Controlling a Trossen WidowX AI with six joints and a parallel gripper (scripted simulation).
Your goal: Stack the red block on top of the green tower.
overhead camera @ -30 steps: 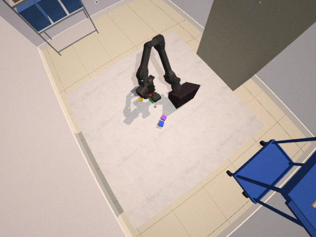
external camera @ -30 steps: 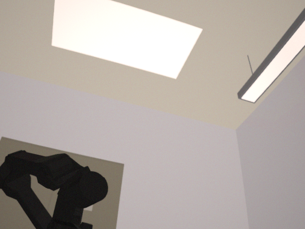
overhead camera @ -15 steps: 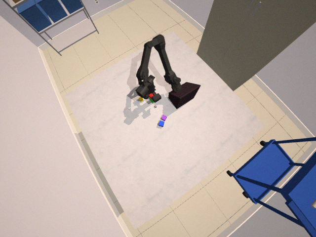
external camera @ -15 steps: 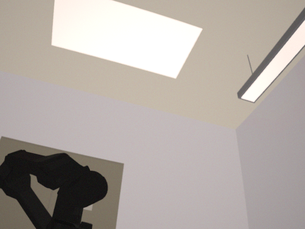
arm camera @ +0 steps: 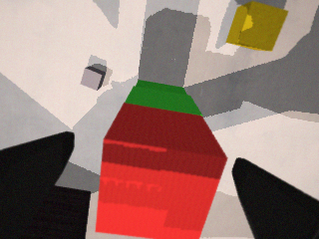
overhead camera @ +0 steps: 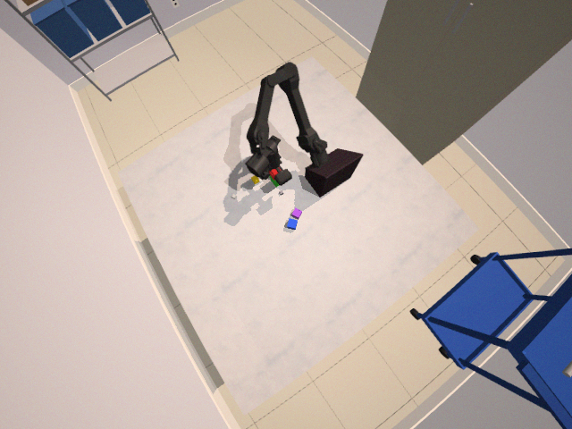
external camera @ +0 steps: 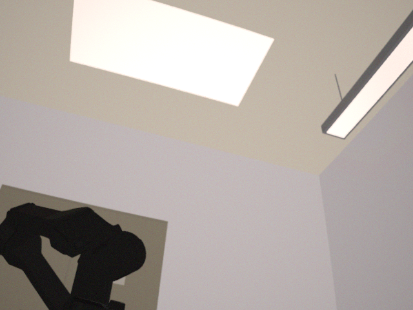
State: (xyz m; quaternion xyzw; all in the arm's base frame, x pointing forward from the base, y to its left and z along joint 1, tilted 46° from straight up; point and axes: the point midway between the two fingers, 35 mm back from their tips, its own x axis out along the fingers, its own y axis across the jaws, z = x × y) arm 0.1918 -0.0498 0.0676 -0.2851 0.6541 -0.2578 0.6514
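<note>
Red block (arm camera: 157, 181) sits on top of green tower (arm camera: 163, 98) in wrist view, w/ a gap btw it and each black finger (arm camera: 35, 184) on both sides. Gripper (arm camera: 159, 199) is spread wide, holding nothing. Yellow cube (arm camera: 256, 25) upper right on the mat, small grey cube (arm camera: 93, 77) upper left, both apart from tower. Top view: arm (overhead camera: 277, 115) bent over the stack (overhead camera: 274, 175) near its dark base (overhead camera: 333, 171); purple block (overhead camera: 296, 213) touching blue block (overhead camera: 291, 223), apart from the tower. Exterior view shows only arm silhouette (external camera: 76, 247), wall, ceiling lights.
</note>
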